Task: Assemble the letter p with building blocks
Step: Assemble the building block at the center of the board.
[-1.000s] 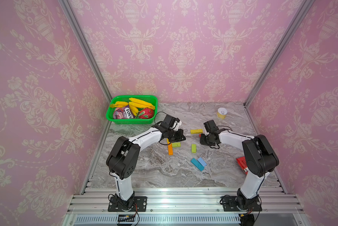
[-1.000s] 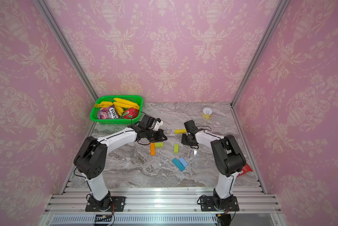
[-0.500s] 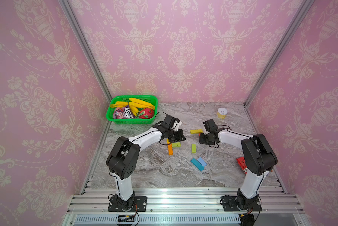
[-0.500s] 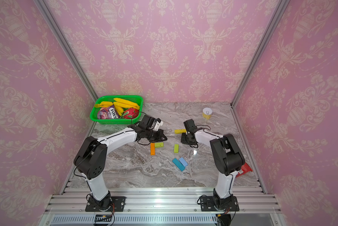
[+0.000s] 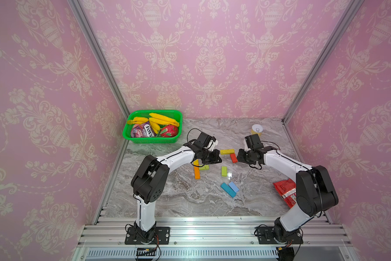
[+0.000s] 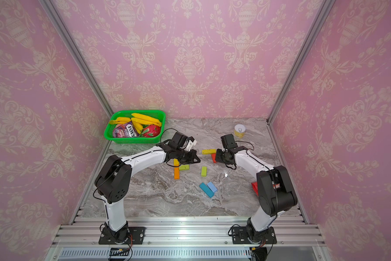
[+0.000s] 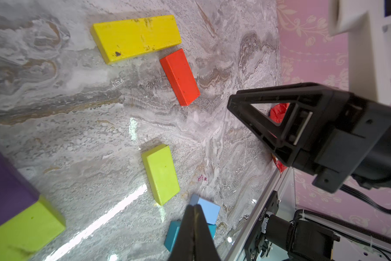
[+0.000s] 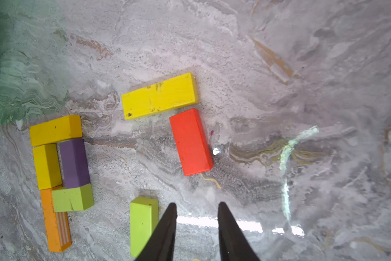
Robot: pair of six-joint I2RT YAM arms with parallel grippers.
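Left pincer [image 7: 194,206] closed, right pincer [image 8: 197,203] parted

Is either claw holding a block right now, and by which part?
Nothing is held. The left claw is shut with no block between its jaws; the right claw is open, with only the marble table showing in its gap.

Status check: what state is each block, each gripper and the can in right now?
left gripper, shut, empty.
right gripper, open, empty.
red block, flat, loose.
long yellow block, flat, loose.
purple block, flat, placed.
orange block, flat, placed.
loose lime block, flat, unplaced.
teal block, flat, beside light blue block.
can, upright.
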